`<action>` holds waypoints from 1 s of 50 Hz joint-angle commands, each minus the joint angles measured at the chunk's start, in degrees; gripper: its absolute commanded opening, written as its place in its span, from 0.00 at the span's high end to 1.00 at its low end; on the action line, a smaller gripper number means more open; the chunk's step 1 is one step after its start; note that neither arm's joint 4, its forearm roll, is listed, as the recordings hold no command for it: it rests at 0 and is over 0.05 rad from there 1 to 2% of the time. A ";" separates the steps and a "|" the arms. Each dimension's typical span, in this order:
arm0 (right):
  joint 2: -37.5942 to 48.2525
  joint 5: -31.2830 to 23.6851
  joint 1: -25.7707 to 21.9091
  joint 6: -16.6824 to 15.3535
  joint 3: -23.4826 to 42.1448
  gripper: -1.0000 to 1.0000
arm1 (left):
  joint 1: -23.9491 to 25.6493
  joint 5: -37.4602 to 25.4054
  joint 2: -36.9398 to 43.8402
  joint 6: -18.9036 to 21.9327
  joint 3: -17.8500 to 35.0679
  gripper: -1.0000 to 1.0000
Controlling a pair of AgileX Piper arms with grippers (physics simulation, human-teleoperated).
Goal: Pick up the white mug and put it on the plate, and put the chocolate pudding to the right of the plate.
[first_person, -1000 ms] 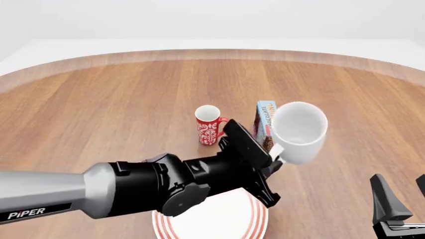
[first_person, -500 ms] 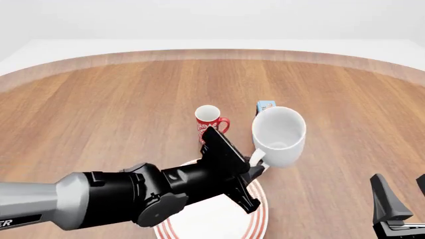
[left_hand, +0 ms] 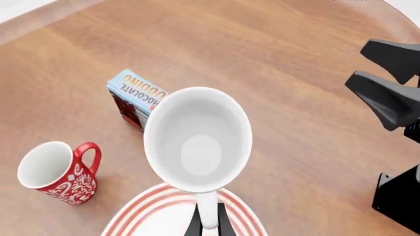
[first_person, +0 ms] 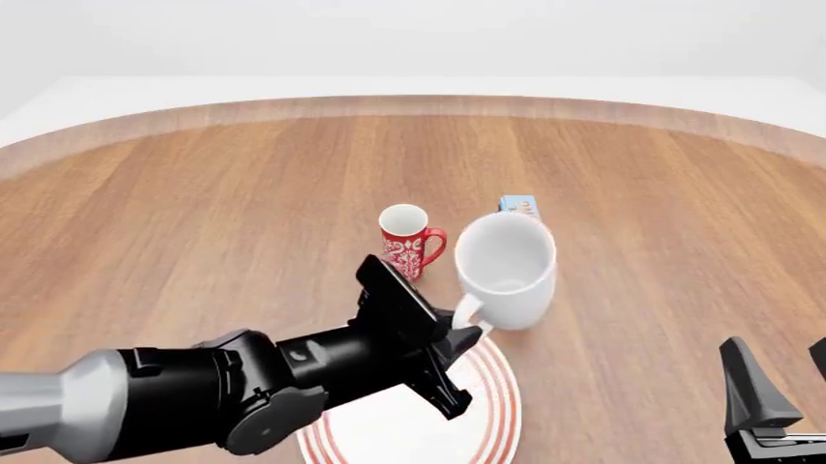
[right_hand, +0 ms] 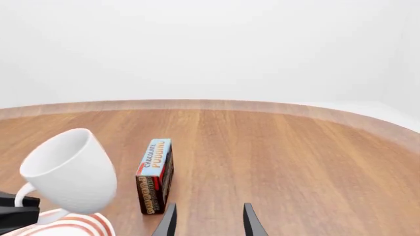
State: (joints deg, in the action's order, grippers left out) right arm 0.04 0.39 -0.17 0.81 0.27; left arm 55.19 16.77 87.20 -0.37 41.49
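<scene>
The white mug (first_person: 506,269) hangs tilted in the air over the far edge of the plate (first_person: 501,411), its mouth toward the front camera. My left gripper (first_person: 470,329) is shut on its handle; in the left wrist view the fingers (left_hand: 208,227) pinch the handle below the mug (left_hand: 196,140). The plate (left_hand: 147,214) has red rings and is partly hidden by my left arm. The chocolate pudding (first_person: 520,205) stands behind the mug, mostly hidden; it shows fully in the right wrist view (right_hand: 156,174) (left_hand: 135,96). My right gripper (first_person: 775,391) is open and empty at the near right (right_hand: 208,223).
A red patterned mug (first_person: 410,242) stands upright left of the pudding and beyond the plate; it also shows in the left wrist view (left_hand: 56,172). The round wooden table's edge (first_person: 413,104) curves along the back.
My left arm has drawn back toward the near left, carrying the white mug from in front of the pudding to over the plate's far edge. The right arm has not moved.
</scene>
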 commanded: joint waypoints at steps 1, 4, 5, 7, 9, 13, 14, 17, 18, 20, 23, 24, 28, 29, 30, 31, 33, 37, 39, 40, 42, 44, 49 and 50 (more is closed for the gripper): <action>0.00 -0.01 0.05 0.04 0.00 0.00 | -1.32 1.68 -1.67 -0.44 -2.69 1.00; 0.00 -0.04 0.06 0.07 0.00 0.00 | -1.91 2.15 -2.47 -0.73 -3.75 1.00; 0.00 -0.03 0.05 0.06 0.00 0.00 | -2.13 2.49 -2.70 -0.96 -4.27 1.00; 0.00 -0.05 0.05 0.07 0.00 0.00 | -2.27 3.01 -2.83 -1.30 -5.07 1.00; 0.00 -0.06 0.07 0.09 0.00 0.00 | -2.54 3.28 -3.09 -1.53 -5.69 1.00; 0.00 -0.07 0.11 0.11 0.01 0.00 | -3.12 3.95 -3.31 -2.05 -6.90 1.00; 0.00 -0.08 0.11 0.10 0.01 0.00 | -3.22 4.03 -3.33 -2.12 -7.06 1.00; 0.00 -0.04 0.12 0.05 0.00 0.00 | -3.56 4.12 -3.79 -2.53 -8.08 1.00; 0.00 -0.04 0.12 0.05 0.00 0.00 | -3.56 4.12 -3.79 -2.53 -8.08 1.00; 0.00 -0.03 0.14 0.04 0.00 0.00 | -3.83 3.87 -4.12 -2.58 -8.53 1.00; 0.00 0.00 0.13 0.00 0.01 0.00 | -4.37 4.03 -4.17 -2.60 -9.27 1.00; 0.00 0.00 0.13 0.00 0.01 0.00 | -4.43 4.27 -4.22 -2.80 -9.58 1.00; 0.00 0.03 0.10 0.00 0.02 0.00 | -4.65 4.96 -4.40 -3.18 -10.56 1.00; 0.00 0.03 0.10 0.00 0.02 0.00 | -4.70 4.98 -4.54 -3.23 -10.68 1.00; 0.00 0.03 0.10 0.00 0.02 0.00 | -4.70 4.98 -4.54 -3.23 -10.68 1.00; 0.00 0.04 0.11 0.02 0.02 0.00 | -4.91 5.18 -4.84 -3.32 -11.08 1.00; 0.00 0.06 0.09 0.01 0.02 0.00 | -5.02 5.61 -4.93 -3.56 -11.67 1.00; 0.00 0.08 0.12 -0.01 0.02 0.00 | -5.25 5.75 -5.41 -3.77 -12.34 1.00; 0.00 0.09 0.13 -0.03 0.01 0.00 | -5.48 5.75 -5.83 -3.77 -12.80 1.00; 0.00 0.09 0.13 -0.03 0.01 0.00 | -5.48 5.75 -5.84 -3.77 -12.80 1.00; 0.00 0.11 0.13 -0.05 0.01 0.00 | -5.66 6.06 -6.23 -4.03 -13.61 1.00; 0.00 0.11 0.12 -0.06 0.01 0.00 | -5.66 6.23 -6.37 -4.24 -13.98 1.00; -0.01 0.15 0.08 -0.07 0.01 0.00 | -5.95 6.07 -7.45 -4.76 -15.47 1.00; 0.00 0.14 0.09 -0.06 0.01 0.00 | -6.05 6.01 -7.65 -4.85 -15.72 1.00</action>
State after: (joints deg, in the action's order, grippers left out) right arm 0.03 0.48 -0.06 0.78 0.29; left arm 49.82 22.45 81.24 -4.72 28.00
